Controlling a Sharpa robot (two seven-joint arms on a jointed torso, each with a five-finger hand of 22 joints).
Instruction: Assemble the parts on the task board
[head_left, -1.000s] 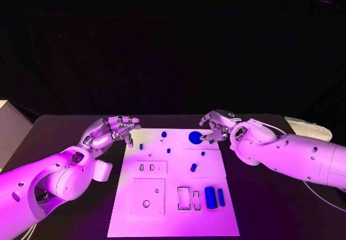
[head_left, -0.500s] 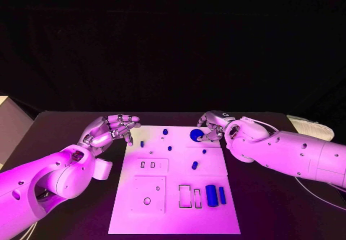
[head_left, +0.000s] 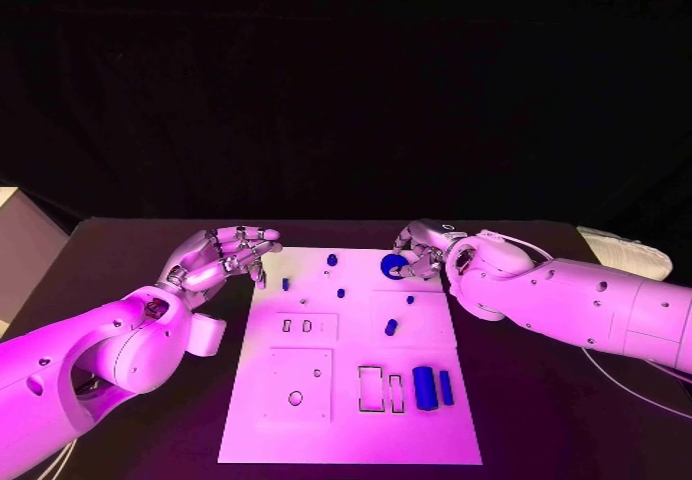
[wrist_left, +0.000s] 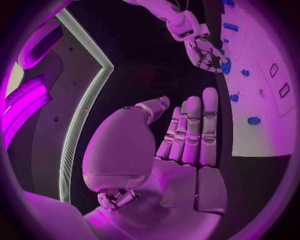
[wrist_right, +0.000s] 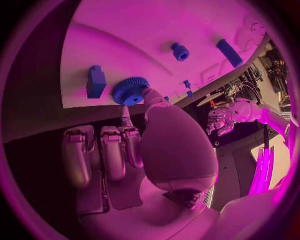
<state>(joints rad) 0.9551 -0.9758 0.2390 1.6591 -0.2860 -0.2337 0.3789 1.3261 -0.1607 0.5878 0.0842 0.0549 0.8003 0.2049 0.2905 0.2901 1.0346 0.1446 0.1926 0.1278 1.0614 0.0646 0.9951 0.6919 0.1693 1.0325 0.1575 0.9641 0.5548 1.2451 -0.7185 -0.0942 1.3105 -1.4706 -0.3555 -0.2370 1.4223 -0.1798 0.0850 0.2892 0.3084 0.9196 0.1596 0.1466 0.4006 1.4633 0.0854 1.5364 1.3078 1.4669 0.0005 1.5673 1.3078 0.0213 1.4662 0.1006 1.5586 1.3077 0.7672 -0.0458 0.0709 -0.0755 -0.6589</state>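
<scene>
text: none legible | labels: none | numbers: none | signs: none

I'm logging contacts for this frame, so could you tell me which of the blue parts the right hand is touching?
The round toothed blue gear at the board's far edge: the right hand has fingertips on it, while the other blue parts lie apart, untouched.

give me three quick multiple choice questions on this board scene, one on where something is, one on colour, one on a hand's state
1. Where is the round toothed gear?
A. far end of the task board, by the right hand
B. near end
C. off the board

2. What colour are the parts?
A. blue
B. yellow
C. green

3. The left hand is:
A. holding a part
B. holding nothing, beside the board
C. pressing on the gear

Answers: 1 A, its fingertips touch the gear there. 2 A, every piece is blue. 3 B, its palm is bare in the left wrist view.
</scene>
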